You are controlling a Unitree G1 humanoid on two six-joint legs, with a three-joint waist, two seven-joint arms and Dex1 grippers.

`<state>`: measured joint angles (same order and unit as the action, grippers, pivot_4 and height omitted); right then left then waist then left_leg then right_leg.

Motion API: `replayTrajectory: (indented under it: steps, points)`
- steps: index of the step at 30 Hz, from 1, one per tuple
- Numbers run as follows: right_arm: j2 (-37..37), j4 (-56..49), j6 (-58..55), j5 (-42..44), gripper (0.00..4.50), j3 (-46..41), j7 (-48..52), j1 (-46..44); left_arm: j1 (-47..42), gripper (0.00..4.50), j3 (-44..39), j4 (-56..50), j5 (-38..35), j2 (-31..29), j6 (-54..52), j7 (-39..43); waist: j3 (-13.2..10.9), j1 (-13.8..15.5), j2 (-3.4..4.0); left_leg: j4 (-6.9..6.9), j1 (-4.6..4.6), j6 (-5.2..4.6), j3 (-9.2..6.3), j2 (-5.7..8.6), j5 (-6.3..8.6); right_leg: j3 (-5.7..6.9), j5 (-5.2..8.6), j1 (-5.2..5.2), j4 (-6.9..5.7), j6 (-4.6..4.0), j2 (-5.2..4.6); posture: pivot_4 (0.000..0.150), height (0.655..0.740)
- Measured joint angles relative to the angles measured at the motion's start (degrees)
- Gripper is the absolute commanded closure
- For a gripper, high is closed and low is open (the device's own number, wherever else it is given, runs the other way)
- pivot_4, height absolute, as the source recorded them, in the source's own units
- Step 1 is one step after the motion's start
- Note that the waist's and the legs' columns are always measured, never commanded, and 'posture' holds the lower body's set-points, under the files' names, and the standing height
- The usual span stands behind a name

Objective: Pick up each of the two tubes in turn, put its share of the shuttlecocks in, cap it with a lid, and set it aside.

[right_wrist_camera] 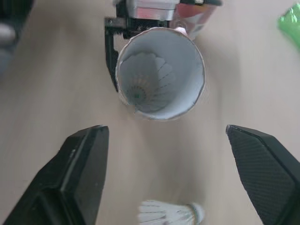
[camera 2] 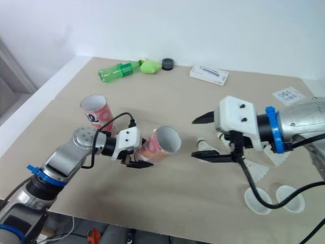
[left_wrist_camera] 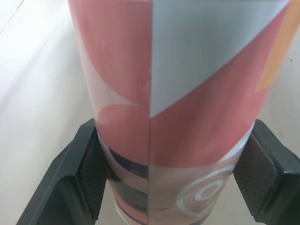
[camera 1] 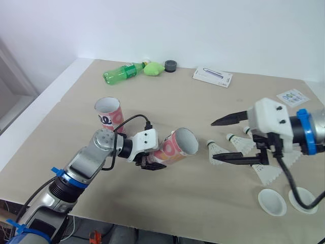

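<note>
My left gripper (camera 1: 154,158) is shut on a pink patterned tube (camera 1: 175,146), held tilted with its open mouth toward the right; its black pads (left_wrist_camera: 89,173) press on both sides of the tube (left_wrist_camera: 178,93). One shuttlecock (right_wrist_camera: 140,86) sits inside the tube's mouth (right_wrist_camera: 159,75). A second pink tube (camera 1: 109,114) stands upright behind it. My right gripper (camera 1: 214,141) is open and empty, facing the tube's mouth above a loose shuttlecock (camera 1: 217,151). Several more shuttlecocks (camera 1: 266,173) lie to the right. Two white lids (camera 1: 271,202) rest near the front edge.
At the table's far side lie a green bottle (camera 1: 124,72), a green lump (camera 1: 154,68), a dark grey round object (camera 1: 170,65) and a white box (camera 1: 213,76). A printed card (camera 1: 293,96) lies at the far right. The table's left edge (camera 1: 45,96) is close to the standing tube.
</note>
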<state>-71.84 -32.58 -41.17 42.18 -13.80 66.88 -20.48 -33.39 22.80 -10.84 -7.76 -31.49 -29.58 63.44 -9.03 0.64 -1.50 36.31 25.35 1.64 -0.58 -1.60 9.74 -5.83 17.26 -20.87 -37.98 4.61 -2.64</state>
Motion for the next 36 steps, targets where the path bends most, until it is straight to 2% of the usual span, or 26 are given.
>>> replayTrajectory:
  steps: [6,11,19,36]
  points:
    - [7.8,-5.0,-7.2,3.3,0.08,-10.1,-5.8,18.6,0.2,1.19,-0.1,0.2,0.2,-0.2,0.5,-0.2,0.0,0.0,0.04,0.02,0.03,-0.02,-0.16,0.02,-0.02,0.03,-0.09,0.03,-0.07,0.16,0.24,0.15,0.7294]
    - [13.3,-6.1,-7.2,-2.1,0.08,-8.1,-14.1,26.3,0.2,1.19,-0.1,0.2,0.4,-0.2,0.6,-0.5,0.0,-0.1,0.04,0.03,0.02,-0.01,-0.12,-0.01,-0.11,-0.03,0.1,-0.01,-0.06,0.26,0.29,0.15,0.7294]
    - [19.1,-2.9,-6.1,-6.9,0.08,-1.4,-20.7,26.9,0.2,1.19,-0.1,0.2,0.5,-0.2,0.5,-0.5,0.0,-0.2,0.03,0.02,0.01,-0.04,-0.1,-0.03,-0.19,-0.06,0.06,-0.04,-0.06,0.25,0.3,0.15,0.7294]
    - [25.4,11.2,-5.7,-15.3,0.08,10.1,-27.3,11.8,0.1,1.19,-0.1,0.0,0.5,-0.4,0.4,-0.6,0.0,-0.2,0.02,-0.02,0.04,-0.04,-0.11,-0.02,-0.19,-0.07,-0.02,-0.08,-0.06,0.1,0.33,0.15,0.7294]
